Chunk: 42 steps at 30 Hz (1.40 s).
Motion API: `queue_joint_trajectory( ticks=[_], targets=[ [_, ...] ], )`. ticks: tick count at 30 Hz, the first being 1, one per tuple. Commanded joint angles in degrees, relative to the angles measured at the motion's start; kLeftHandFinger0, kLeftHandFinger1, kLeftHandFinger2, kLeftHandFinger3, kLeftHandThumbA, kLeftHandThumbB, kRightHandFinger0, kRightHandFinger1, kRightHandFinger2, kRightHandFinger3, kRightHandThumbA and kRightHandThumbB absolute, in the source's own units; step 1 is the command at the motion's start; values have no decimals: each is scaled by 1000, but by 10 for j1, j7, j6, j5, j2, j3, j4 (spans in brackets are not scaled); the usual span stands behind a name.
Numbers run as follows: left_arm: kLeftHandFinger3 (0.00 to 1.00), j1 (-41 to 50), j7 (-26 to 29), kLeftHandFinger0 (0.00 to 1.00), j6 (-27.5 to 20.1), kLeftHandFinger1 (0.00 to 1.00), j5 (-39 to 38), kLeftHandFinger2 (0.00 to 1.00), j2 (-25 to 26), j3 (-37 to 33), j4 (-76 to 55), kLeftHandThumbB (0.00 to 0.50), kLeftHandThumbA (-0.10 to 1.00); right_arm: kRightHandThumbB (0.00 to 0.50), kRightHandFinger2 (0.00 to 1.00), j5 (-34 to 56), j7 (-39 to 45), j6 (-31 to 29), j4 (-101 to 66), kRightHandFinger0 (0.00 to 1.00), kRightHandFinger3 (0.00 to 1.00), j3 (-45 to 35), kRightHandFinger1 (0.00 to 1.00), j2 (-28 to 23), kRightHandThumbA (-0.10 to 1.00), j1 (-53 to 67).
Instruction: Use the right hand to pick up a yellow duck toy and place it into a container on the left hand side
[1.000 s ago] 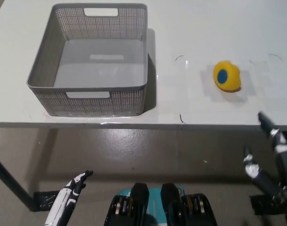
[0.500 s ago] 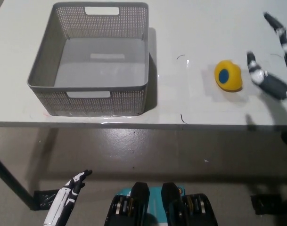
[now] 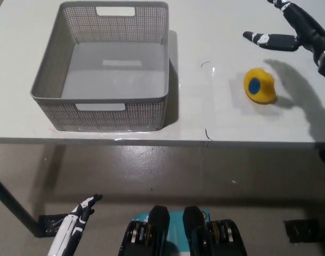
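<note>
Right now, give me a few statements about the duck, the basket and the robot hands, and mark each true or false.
1. The yellow duck toy lies inside the grey basket. False: it lies on the white table, right of the basket.
2. The right robot hand is open above the table. True.
3. The right robot hand grips the duck. False: they are apart.
4. The basket holds nothing. True.
5. The left robot hand hangs below the table's edge. True.

The right hand [image 3: 293,26] has risen from below the surface's [image 3: 215,112] front edge, passed the yellow duck toy's [image 3: 259,85] right side, and now hovers beyond it, fingers spread, its shadow falling just right of the toy.
</note>
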Motion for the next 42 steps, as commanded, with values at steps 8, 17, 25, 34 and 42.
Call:
queue_joint_trajectory(
  ticks=[8,17,25,34,42],
  targets=[
    [1000,30,4,1000,-30,1000,-7,1000,-2,6,-23,270,1000,500,1000,-17,-4,-50,291,1000,1000,45,1000,42,835,-175],
    [1000,22,3,1000,-35,1000,-8,1000,0,7,-20,256,1000,500,1000,7,17,-67,403,1000,1000,33,1000,59,806,-212],
    [1000,29,5,1000,-36,1000,-13,1000,-3,9,-22,247,1000,500,1000,-13,14,-52,434,1000,1000,56,1000,78,776,-208],
    [1000,34,4,1000,-41,1000,-14,1000,-6,7,-23,229,1000,500,1000,-25,-4,-34,452,1000,1000,84,1000,79,719,-197],
    [1000,46,6,1000,-43,1000,-18,1000,-9,9,-27,234,1000,500,1000,-38,-2,-29,460,1000,1000,110,1000,96,755,-193]
  ],
)
